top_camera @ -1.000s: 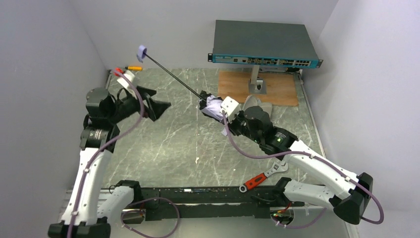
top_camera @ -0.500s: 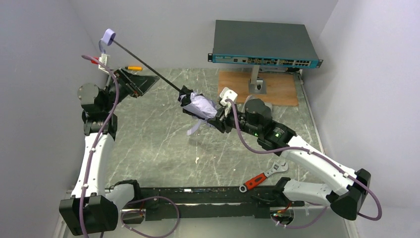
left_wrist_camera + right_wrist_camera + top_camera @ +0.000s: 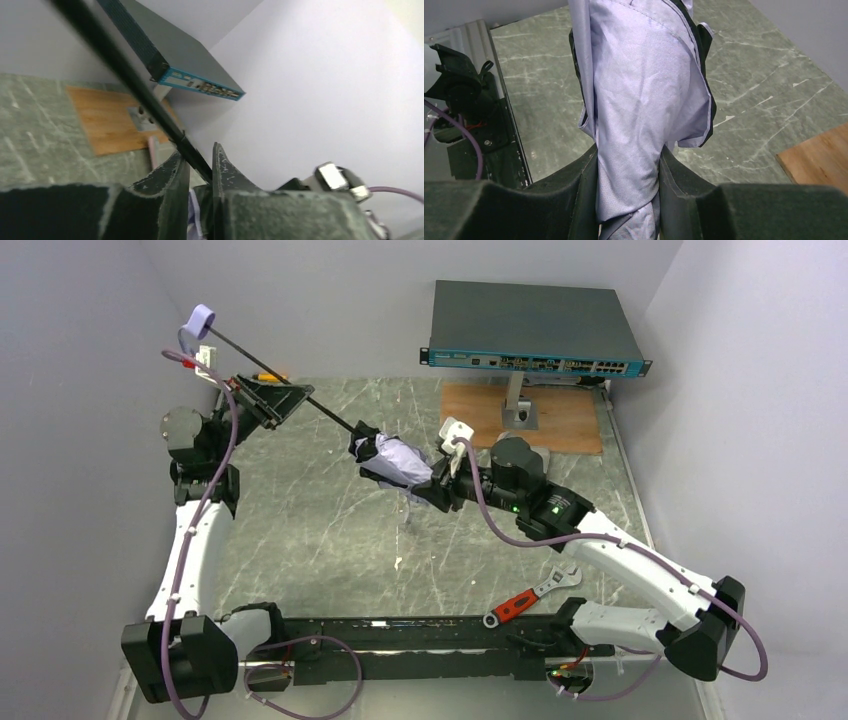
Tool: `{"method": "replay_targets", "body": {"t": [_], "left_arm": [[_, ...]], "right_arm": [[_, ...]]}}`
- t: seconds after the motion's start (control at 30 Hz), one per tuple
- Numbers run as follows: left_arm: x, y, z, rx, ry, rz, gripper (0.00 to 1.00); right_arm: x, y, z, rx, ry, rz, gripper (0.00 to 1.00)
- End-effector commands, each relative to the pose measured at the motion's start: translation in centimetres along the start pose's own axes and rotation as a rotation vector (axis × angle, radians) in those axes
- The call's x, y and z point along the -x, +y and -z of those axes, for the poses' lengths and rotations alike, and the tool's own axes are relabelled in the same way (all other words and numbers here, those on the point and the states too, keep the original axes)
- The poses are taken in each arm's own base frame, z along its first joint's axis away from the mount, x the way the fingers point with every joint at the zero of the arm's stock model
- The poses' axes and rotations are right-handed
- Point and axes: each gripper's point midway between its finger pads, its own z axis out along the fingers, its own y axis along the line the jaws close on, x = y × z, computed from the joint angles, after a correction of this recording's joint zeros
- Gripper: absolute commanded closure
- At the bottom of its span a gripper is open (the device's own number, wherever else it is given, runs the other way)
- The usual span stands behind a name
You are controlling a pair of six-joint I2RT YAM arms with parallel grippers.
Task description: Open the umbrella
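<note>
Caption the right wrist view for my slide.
Right gripper clamps the folded pale lavender fabric umbrella above the green marbled tabletop.

A robotics lab test cell: plain white walls [image 3: 90, 340] box in a green marble-patterned surface [image 3: 330, 530], with a rack network switch [image 3: 535, 325], an adjustable wrench [image 3: 535, 593] and cabled robot arms [image 3: 188, 560].
</note>
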Motion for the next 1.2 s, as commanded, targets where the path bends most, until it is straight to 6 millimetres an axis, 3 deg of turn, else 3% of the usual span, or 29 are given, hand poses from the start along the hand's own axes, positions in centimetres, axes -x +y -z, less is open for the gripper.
{"method": "replay_targets", "body": {"t": [0.0, 0.03, 0.07, 0.1, 0.13, 0.23, 0.3, 0.43, 0.47, 0.5, 0.57, 0.7, 0.73, 0.77, 0.8, 0.83, 0.87, 0.9, 0.93, 0.97, 1.03, 1.07, 1.1, 1.13, 1.17], "left_arm": [[3.5, -2.8, 0.1, -0.061, -0.094, -0.119, 0.99], [4.1, -3.1, 0.2, -0.065, -0.103, -0.138, 1.00], [4.7, -3.5, 0.3, -0.076, -0.113, -0.169, 1.00], [5.2, -4.3, 0.3, -0.097, -0.117, -0.216, 1.00], [5.5, -4.8, 0.3, -0.106, -0.114, -0.272, 1.00], [5.8, -5.5, 0.1, -0.067, -0.042, -0.589, 1.00], [3.7, -6.4, -0.4, -0.090, 0.059, -0.737, 1.00], [-7.1, -9.9, 0.0, -0.292, 0.292, -0.716, 1.00], [-8.7, -10.3, 0.7, -0.319, 0.321, -0.737, 1.00], [-9.0, -9.9, 1.1, -0.305, 0.329, -0.778, 1.00], [-6.4, -7.0, 1.4, -0.164, 0.303, -0.951, 1.00], [3.1, -1.2, 2.4, 0.096, 0.187, -1.053, 1.00], [3.4, -1.0, 2.1, 0.082, 0.222, -1.066, 1.00], [2.0, -1.8, 1.8, 0.024, 0.283, -1.063, 1.00], [-0.4, -3.5, 1.0, -0.059, 0.323, -1.074, 1.00], [-4.4, -7.1, 0.5, -0.204, 0.355, -1.090, 1.00], [-7.3, -9.2, 0.7, -0.299, 0.374, -1.077, 1.00], [-9.6, -11.1, 1.5, -0.391, 0.391, -1.058, 1.00], [-10.3, -11.6, 1.9, -0.406, 0.382, -1.065, 1.00], [-9.4, -10.7, 1.6, -0.334, 0.349, -1.090, 1.00], [-4.1, -6.4, 0.9, -0.087, 0.229, -1.154, 1.00], [-1.2, -5.4, 1.1, -0.029, 0.167, -1.164, 1.00], [0.0, -4.9, 1.3, -0.019, 0.166, -1.155, 1.00], [-0.4, -5.1, 1.4, -0.051, 0.207, -1.139, 1.00], [-2.6, -6.2, 1.3, -0.144, 0.276, -1.109, 1.00]], "right_arm": [[3.7, 0.8, 0.9, 0.034, -0.142, 0.038, 1.00], [3.0, 0.9, 0.9, 0.036, -0.126, 0.034, 0.88], [2.3, 1.1, 1.0, 0.048, -0.109, 0.030, 0.65], [1.7, 1.3, 1.1, 0.056, -0.087, 0.023, 0.37], [1.3, 1.5, 1.3, 0.066, -0.068, 0.020, 0.22], [1.5, 1.7, 2.0, 0.089, -0.045, 0.035, 0.02], [2.3, 0.9, 2.5, 0.067, -0.047, 0.032, 0.00], [2.7, -2.9, 3.1, -0.026, -0.021, -0.065, 0.00], [2.7, -3.6, 3.3, -0.038, -0.015, -0.085, 0.00], [2.9, -4.3, 3.7, -0.052, -0.016, -0.096, 0.00], [3.2, -5.2, 4.5, -0.075, -0.015, -0.094, 0.00], [3.2, -5.8, 5.7, -0.097, 0.001, -0.083, 0.00], [3.1, -5.6, 5.8, -0.087, 0.005, -0.078, 0.00], [3.0, -5.6, 5.9, -0.083, 0.007, -0.076, 0.00], [2.9, -5.5, 5.9, -0.083, 0.008, -0.076, 0.00], [2.7, -5.6, 5.9, -0.083, 0.008, -0.077, 0.00], [2.5, -5.6, 5.9, -0.084, 0.011, -0.077, 0.00], [2.5, -5.6, 5.8, -0.083, 0.011, -0.074, 0.00], [2.5, -5.7, 5.9, -0.084, 0.012, -0.071, 0.00], [2.6, -5.7, 6.0, -0.087, 0.011, -0.066, 0.00], [2.7, -5.9, 6.2, -0.093, 0.010, -0.062, 0.00], [2.7, -5.8, 6.3, -0.092, 0.011, -0.059, 0.00], [2.7, -5.7, 6.4, -0.085, 0.012, -0.059, 0.00], [2.7, -5.6, 6.4, -0.079, 0.015, -0.061, 0.00], [2.6, -5.5, 6.3, -0.075, 0.015, -0.064, 0.00]]}}
